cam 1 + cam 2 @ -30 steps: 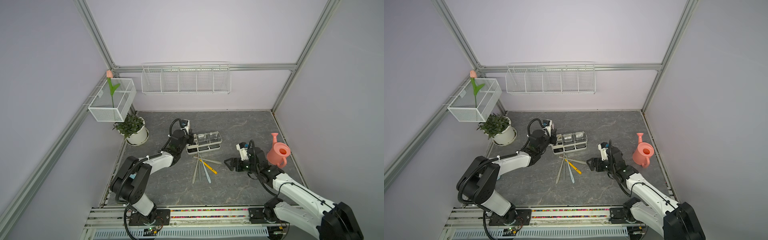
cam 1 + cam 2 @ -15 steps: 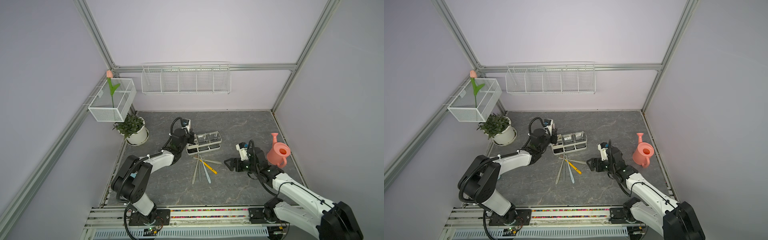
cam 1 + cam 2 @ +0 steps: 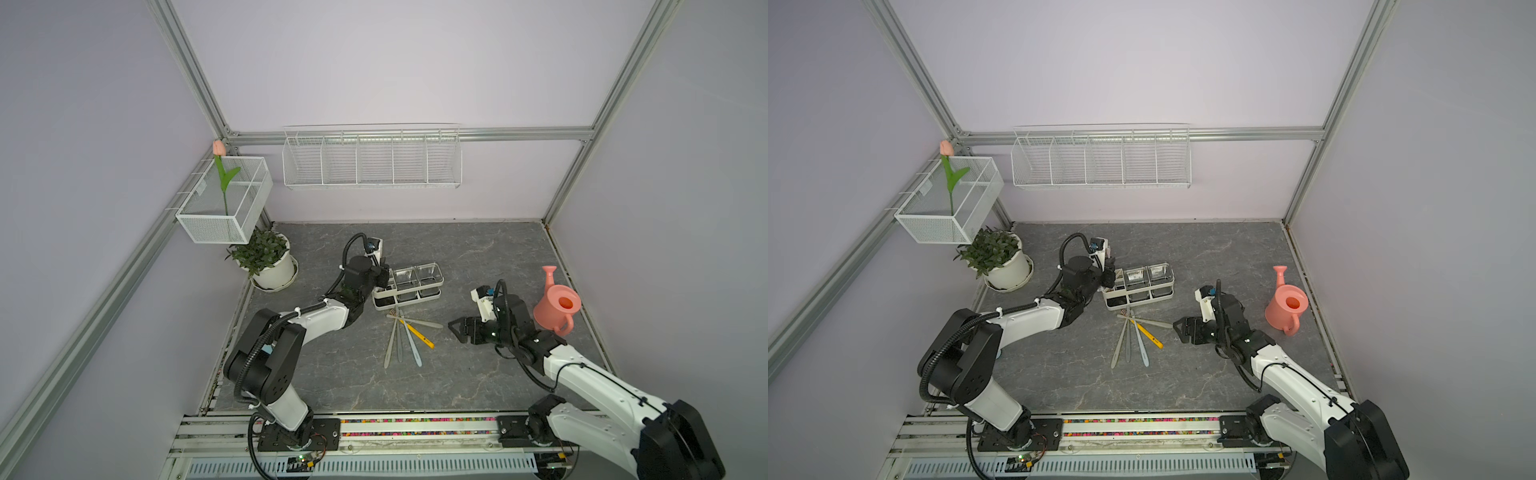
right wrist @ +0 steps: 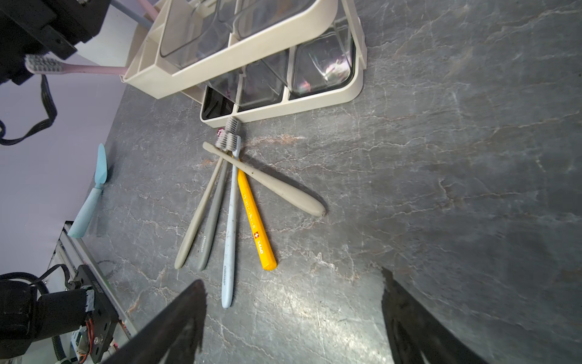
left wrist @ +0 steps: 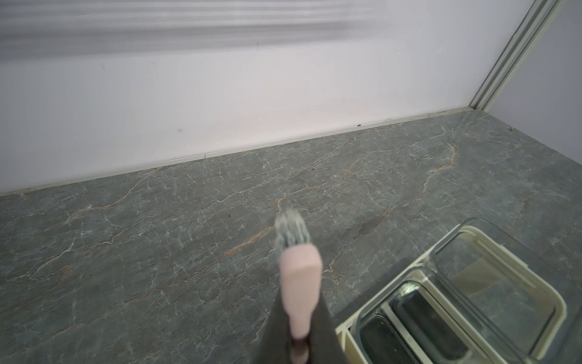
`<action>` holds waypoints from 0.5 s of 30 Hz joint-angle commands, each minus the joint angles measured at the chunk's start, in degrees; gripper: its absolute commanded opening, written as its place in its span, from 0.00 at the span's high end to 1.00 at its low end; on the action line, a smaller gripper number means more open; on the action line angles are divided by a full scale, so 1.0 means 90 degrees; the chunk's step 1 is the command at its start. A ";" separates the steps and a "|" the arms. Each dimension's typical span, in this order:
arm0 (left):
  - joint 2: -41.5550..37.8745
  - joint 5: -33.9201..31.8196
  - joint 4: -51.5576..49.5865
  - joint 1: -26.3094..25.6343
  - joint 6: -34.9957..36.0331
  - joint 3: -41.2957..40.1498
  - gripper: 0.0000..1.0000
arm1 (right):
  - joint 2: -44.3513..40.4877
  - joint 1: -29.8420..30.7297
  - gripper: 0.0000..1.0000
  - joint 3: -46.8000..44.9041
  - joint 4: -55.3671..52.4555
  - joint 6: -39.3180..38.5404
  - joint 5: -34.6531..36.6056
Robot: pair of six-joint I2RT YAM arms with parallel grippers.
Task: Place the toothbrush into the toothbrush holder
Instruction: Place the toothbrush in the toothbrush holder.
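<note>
Toothbrush point(image 5: 300, 277): pale pink matte handle, flat rounded neck, grey-white bristle tuft, slightly blurred. L gripper point(image 5: 299, 343) clenched on handle, head poking past fingers, just beside holder point(image 4: 315, 102) at bin end. Holder: cream plastic oblong rack, 3 sections: 1 cream bin, 2 clear square cups. R gripper point(image 4: 293, 315) spread wide, empty, near holder. 5 spare brushes point(image 4: 231, 220) fanned on grey marbled tabletop point(image 4: 441, 189) in front of holder: 2 beige, 1 grey, 1 pale blue, 1 yellow.
</note>
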 commanded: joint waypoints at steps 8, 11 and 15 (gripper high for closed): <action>0.0124 0.0016 0.0188 0.0025 0.0148 0.0082 0.75 | 0.0235 -0.0049 0.11 0.0269 -0.0151 -0.0208 0.0071; 0.0112 -0.0015 0.0217 0.0033 0.0156 0.0064 0.70 | 0.0318 -0.0054 0.11 0.0318 -0.0183 -0.0237 0.0077; 0.0116 -0.0021 0.0199 0.0034 0.0171 0.0088 0.69 | 0.0388 -0.0063 0.11 0.0343 -0.0153 -0.0247 0.0038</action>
